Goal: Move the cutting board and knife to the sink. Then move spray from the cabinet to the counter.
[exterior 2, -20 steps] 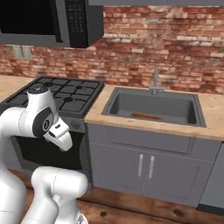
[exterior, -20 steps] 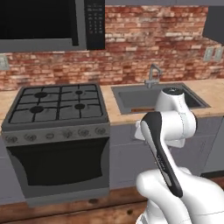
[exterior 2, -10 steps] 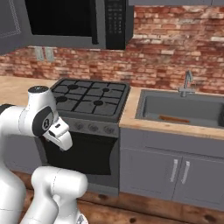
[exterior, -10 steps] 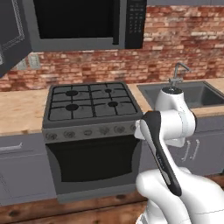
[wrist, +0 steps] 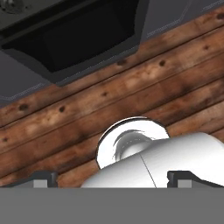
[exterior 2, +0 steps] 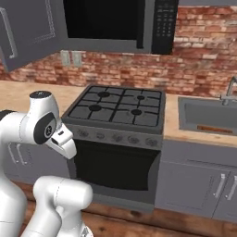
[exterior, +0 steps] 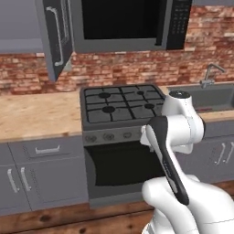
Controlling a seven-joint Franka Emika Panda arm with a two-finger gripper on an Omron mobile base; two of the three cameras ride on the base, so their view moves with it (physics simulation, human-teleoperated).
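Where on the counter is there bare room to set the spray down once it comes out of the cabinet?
The widest free patch is the counter left of the stove, under the open cabinet door, back to the brick wall. A narrow bare strip lies between stove and sink. The stove's grates are uneven footing; the sink already holds the cutting board.

Left base view from behind the arm's left, facing the stove (exterior: 123,106) at mid range, right base view from behind its right, sharing that stove (exterior 2: 118,107), hand view tilted down, close over the wooden floor (wrist: 144,83) beneath the gripper (wrist: 113,178)
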